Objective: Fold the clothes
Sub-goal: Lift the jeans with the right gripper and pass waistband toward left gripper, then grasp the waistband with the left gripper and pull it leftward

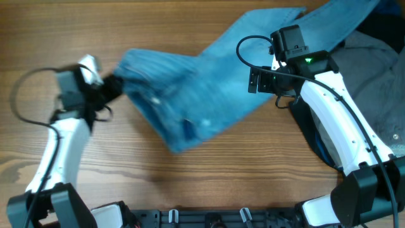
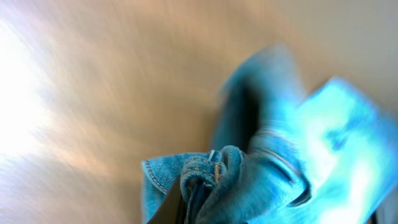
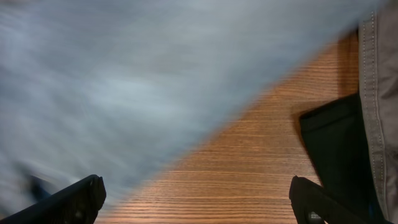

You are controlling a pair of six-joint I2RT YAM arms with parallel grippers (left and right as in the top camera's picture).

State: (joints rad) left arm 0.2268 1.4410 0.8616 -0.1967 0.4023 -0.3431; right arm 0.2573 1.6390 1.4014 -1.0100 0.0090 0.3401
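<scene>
The light blue jeans (image 1: 209, 69) lie in a crumpled band from the table's upper right down to the left middle. My left gripper (image 1: 117, 85) is shut on their left end. In the left wrist view a stitched fold of the jeans (image 2: 205, 171) is bunched between the fingers of the left gripper (image 2: 186, 208), and the image is blurred. My right gripper (image 1: 256, 81) hovers over the right part of the jeans, open. In its wrist view the right gripper (image 3: 196, 205) has bare wood between its fingers, with the blurred jeans (image 3: 124, 81) at upper left.
A grey garment (image 1: 373, 69) lies at the right edge, its seamed border (image 3: 376, 93) beside the right gripper. A dark cloth (image 3: 336, 149) lies next to it, under the right arm (image 1: 316, 136). Bare wooden table (image 1: 190, 183) runs along the front.
</scene>
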